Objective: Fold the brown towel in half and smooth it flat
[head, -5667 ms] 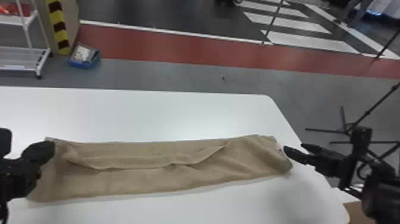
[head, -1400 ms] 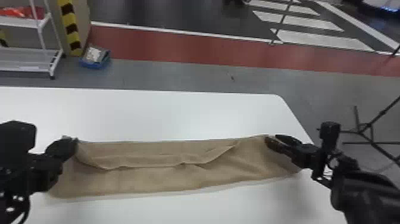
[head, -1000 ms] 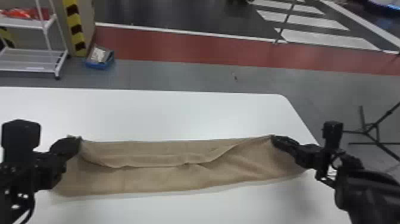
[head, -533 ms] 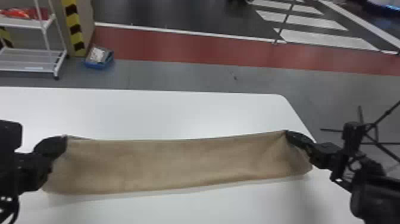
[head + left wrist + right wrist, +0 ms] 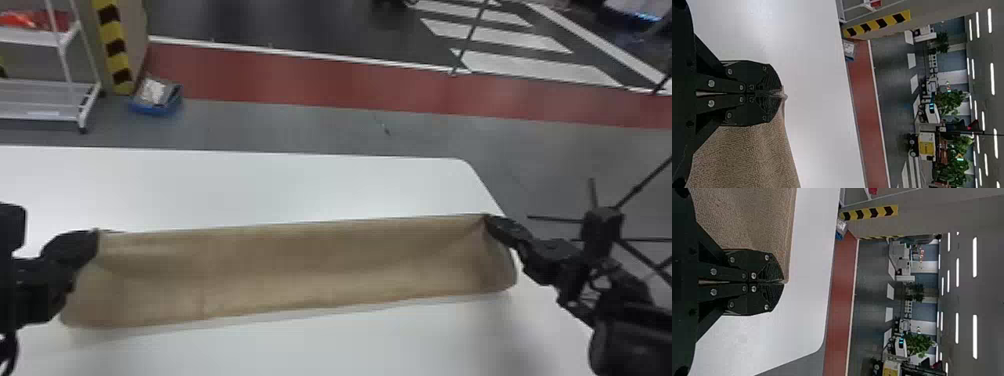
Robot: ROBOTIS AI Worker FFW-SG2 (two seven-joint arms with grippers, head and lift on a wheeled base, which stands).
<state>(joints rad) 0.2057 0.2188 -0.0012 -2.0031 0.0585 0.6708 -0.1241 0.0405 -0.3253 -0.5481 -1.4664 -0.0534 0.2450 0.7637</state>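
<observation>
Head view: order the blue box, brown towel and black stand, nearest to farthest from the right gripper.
1. Brown towel: pinched in the right gripper.
2. Black stand: beyond the table, right side.
3. Blue box: floor, far left.

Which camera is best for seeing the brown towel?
The head view, because it shows the brown towel nearly whole, from end to end. The left wrist view shows a close-up of one corner pinched in the left gripper; the right wrist view shows another corner pinched in the right gripper.
</observation>
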